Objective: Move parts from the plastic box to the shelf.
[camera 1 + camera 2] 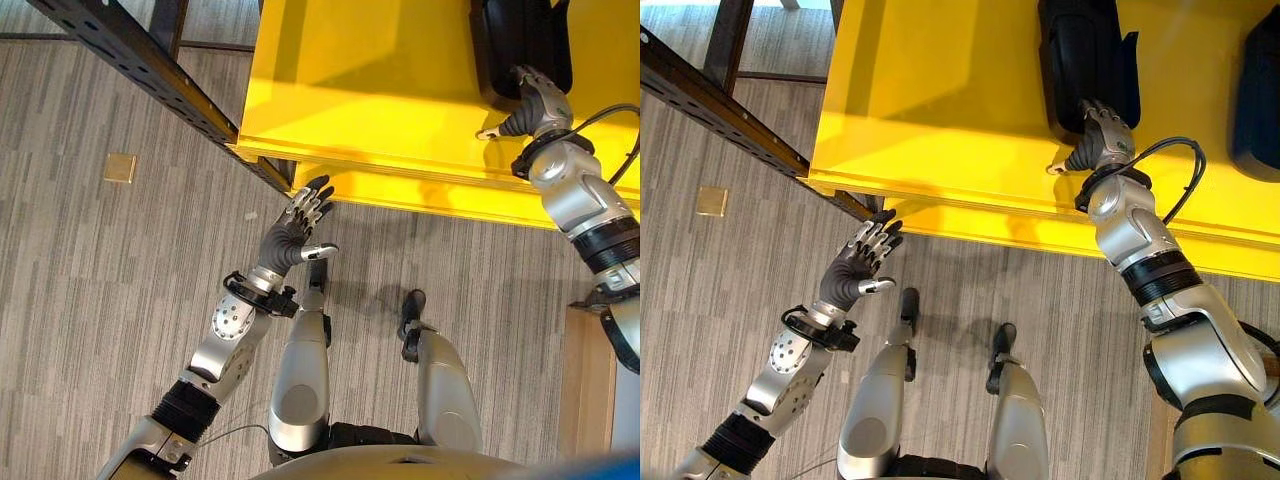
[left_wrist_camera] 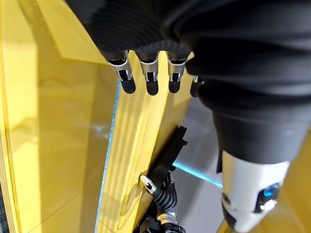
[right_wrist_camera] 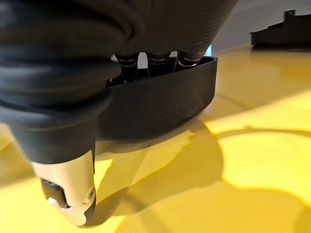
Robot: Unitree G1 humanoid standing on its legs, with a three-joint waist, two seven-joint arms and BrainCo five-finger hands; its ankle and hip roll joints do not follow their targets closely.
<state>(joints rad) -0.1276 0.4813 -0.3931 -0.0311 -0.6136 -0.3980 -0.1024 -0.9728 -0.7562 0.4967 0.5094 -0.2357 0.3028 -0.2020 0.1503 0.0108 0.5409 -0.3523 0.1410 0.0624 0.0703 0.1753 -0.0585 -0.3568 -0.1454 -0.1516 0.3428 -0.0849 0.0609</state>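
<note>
Near the middle of the frame, the left hand (image 1: 296, 228) hangs spread and empty. Upper right, the right hand (image 1: 1098, 135) rests fingers on the black part (image 1: 1080, 60) lying on the yellow shelf (image 1: 940, 100); grip unclear. A careless withdrawal could drag it.

Count of items in view. One bright yellow flat shelf surface (image 1: 940, 90), with one lower yellow ledge (image 1: 990, 225) running just beneath its front edge. Two black moulded plastic parts on the shelf: the first black part (image 1: 1080, 55) at the robot's right hand (image 1: 1102, 135), the second black part (image 1: 1260, 80) at the right edge of the right eye view. One dark perforated metal rack beam (image 1: 140, 60) beside the shelf. One small square brass-coloured floor plate (image 1: 120, 167) on the grey striped carpet (image 1: 100, 280). Two robot hands: the right one noted, and one left hand (image 1: 295, 230) over the carpet.
</note>
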